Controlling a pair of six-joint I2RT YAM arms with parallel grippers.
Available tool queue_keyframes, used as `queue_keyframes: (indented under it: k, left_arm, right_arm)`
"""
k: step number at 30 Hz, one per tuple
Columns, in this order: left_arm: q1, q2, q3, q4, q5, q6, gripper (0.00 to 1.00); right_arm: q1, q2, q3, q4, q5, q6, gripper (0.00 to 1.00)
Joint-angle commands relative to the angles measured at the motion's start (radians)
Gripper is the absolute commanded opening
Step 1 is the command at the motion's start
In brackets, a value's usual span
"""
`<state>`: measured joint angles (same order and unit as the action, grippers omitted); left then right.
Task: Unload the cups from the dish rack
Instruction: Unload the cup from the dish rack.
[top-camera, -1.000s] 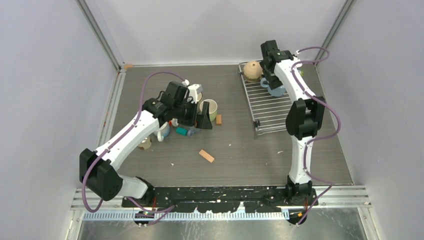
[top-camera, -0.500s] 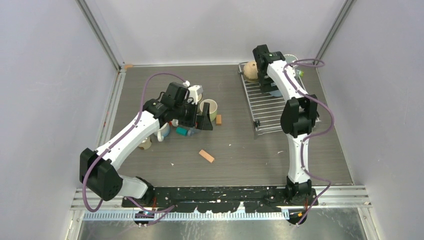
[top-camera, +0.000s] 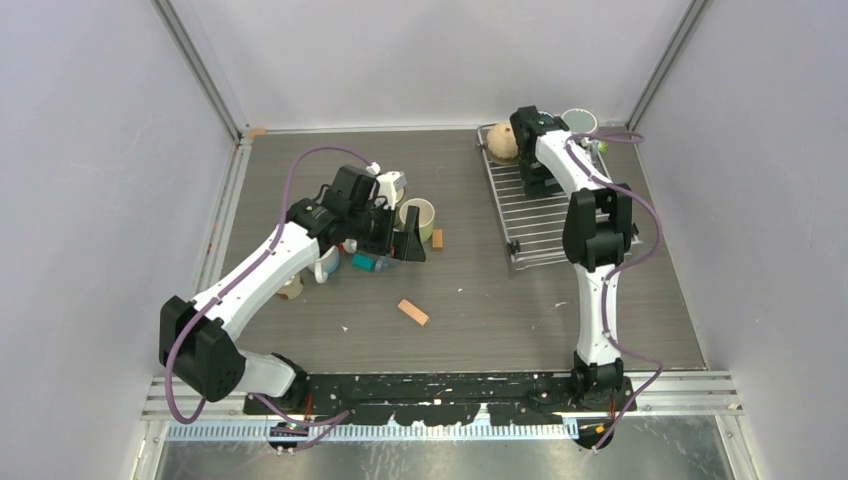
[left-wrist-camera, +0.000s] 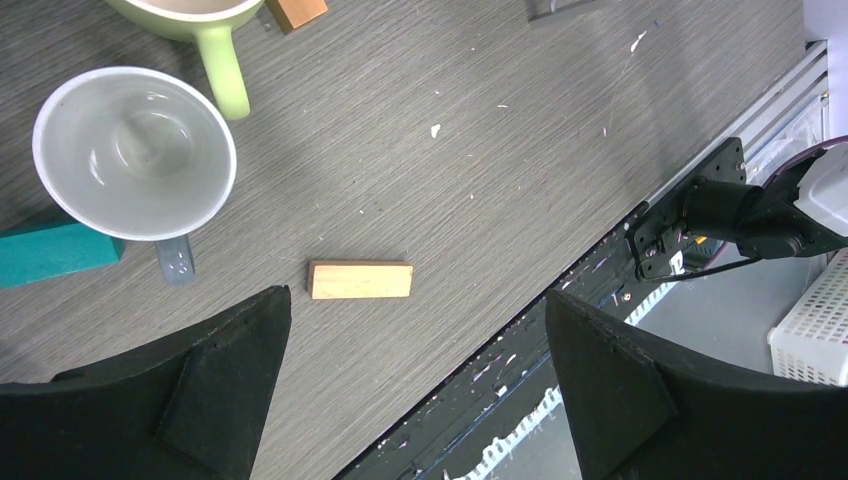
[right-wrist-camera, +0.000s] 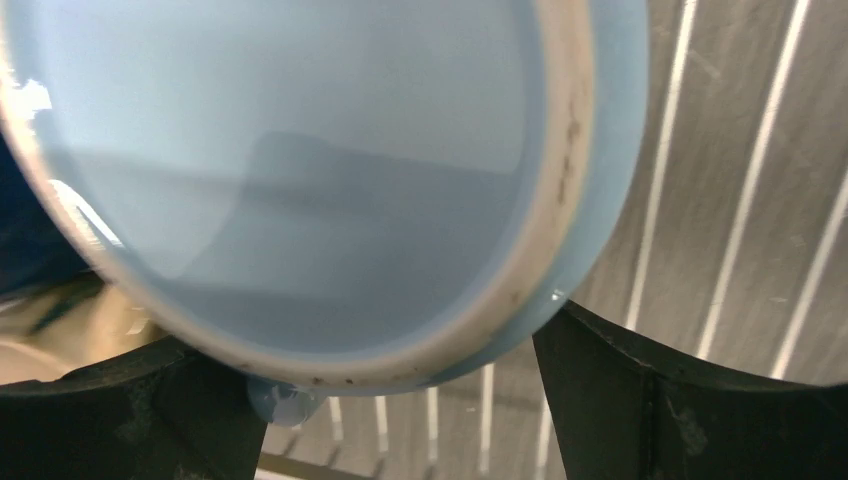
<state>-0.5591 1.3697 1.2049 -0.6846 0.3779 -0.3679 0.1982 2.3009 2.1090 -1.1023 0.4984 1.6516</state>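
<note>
R arm is stretched out over the far end of the dish rack (top-camera: 535, 225). R claw (right-wrist-camera: 390, 345) is down around the light blue mug (right-wrist-camera: 300, 170). Wrist cam is filled w/ it: base tipped toward the lens, handle stub poking out at the bottom, rack wires showing beside and below. One finger (right-wrist-camera: 690, 400) sits up against the mug wall, the other is on the opposite side. Pinching or just straddling? Can't tell from here. From above, that mug is hidden under the arm.

Also at the rack: tan mug (top-camera: 503, 141) upside down at the far-left corner, grey-green mug (top-camera: 578, 120) upside down at the far-right corner.

Over to the L side. L claw (left-wrist-camera: 417, 330) hangs above the desk (left-wrist-camera: 520, 150), fingers spread wide, nothing btwn them. Under it a wood block (left-wrist-camera: 360, 280) lies flat. A white mug (left-wrist-camera: 135, 150) stands upright near it, w/ a teal block (left-wrist-camera: 55, 255) just beside. The lime green mug (left-wrist-camera: 225, 60) is next door, handle pointing toward the white one, and a small orange block (left-wrist-camera: 297, 10) sits close by its rim.
</note>
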Motion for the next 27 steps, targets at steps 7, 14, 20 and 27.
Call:
queue_keyframes:
  k: [7,14,20,27]
  left_arm:
    - [-0.003,-0.020,0.000,0.039,0.018,-0.012,1.00]
    - [-0.004,-0.018,0.002,0.040,0.012,-0.012,1.00]
    - [-0.003,-0.019,-0.001,0.037,0.009,-0.011,1.00]
    - [-0.004,-0.018,-0.001,0.038,0.006,-0.011,1.00]
  right_arm:
    - [-0.068,-0.208,-0.271,0.128,-0.013,-0.234,0.86]
    - [-0.139,-0.234,-0.299,0.191,-0.109,-0.500,0.81]
    - [-0.165,-0.234,-0.334,0.288,-0.177,-0.652,0.76]
    - [-0.172,-0.214,-0.310,0.323,-0.146,-0.845,0.73]
